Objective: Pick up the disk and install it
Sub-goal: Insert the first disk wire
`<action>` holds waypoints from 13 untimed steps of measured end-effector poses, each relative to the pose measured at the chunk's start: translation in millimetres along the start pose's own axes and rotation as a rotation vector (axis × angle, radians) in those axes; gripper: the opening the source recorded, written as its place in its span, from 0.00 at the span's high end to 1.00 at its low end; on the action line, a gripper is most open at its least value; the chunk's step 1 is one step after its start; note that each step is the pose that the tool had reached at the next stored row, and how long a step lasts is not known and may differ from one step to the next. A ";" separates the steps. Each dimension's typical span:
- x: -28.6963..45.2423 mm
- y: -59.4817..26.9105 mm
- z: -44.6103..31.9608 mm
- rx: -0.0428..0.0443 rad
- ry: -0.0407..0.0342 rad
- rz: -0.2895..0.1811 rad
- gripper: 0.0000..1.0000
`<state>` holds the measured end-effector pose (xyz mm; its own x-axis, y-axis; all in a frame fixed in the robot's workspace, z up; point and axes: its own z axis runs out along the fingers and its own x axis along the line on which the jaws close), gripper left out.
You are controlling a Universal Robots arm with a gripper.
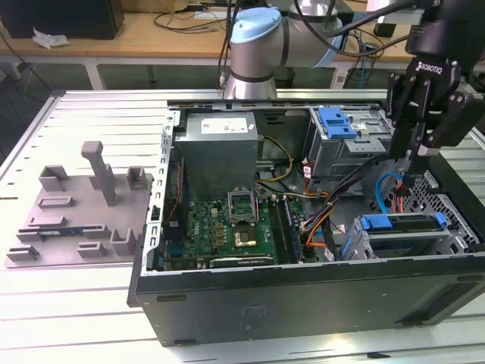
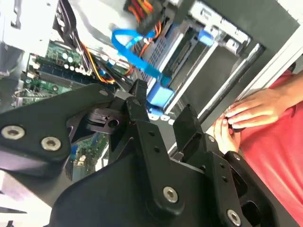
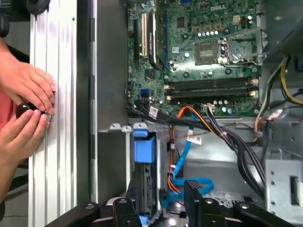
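The counter (image 1: 91, 121) of pale slats carries an open computer case (image 1: 303, 296) lying on its side. On the counter, at the exterior view's left and apart from the case, lies a grey moulded fixture (image 1: 76, 216). Inside the case I see a grey power supply box (image 1: 216, 148), with the green motherboard (image 1: 227, 227) just beside it. The disk (image 1: 402, 224) sits in a metal cage at the case's corner on the exterior view's right, its blue caddy facing up; the first wrist view shows it (image 3: 144, 149) in that slot too. My hand (image 1: 409, 148) hangs above the cage, apart from the disk, fingers part open and holding nothing. A blue cable (image 1: 390, 186) loops below it. A person's hands (image 3: 26, 99) rest on the counter beside the case.
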<state>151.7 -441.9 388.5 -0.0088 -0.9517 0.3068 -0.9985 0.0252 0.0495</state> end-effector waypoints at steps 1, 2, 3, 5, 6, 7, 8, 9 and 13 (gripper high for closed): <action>-4.0 -6.0 -0.6 -0.0019 0.0002 -0.002 0.50; -7.4 -14.5 -0.9 -0.0039 0.0014 -0.005 0.50; -8.2 -20.4 -0.9 -0.0053 0.0023 -0.005 0.50; -9.2 -28.4 -0.7 -0.0069 0.0049 -0.002 0.50; -9.6 -30.2 -0.1 -0.0084 0.0057 0.003 0.50; -9.9 -31.6 0.6 -0.0116 0.0069 0.012 0.50; -10.1 -32.1 1.4 -0.0150 0.0075 0.023 0.50; -10.5 -32.5 2.4 -0.0200 0.0077 0.038 0.50; -11.7 -33.7 6.1 -0.0377 0.0083 0.093 0.50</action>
<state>185.1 -433.5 377.4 -0.1006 -0.9422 0.3196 -0.9906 0.1249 0.0562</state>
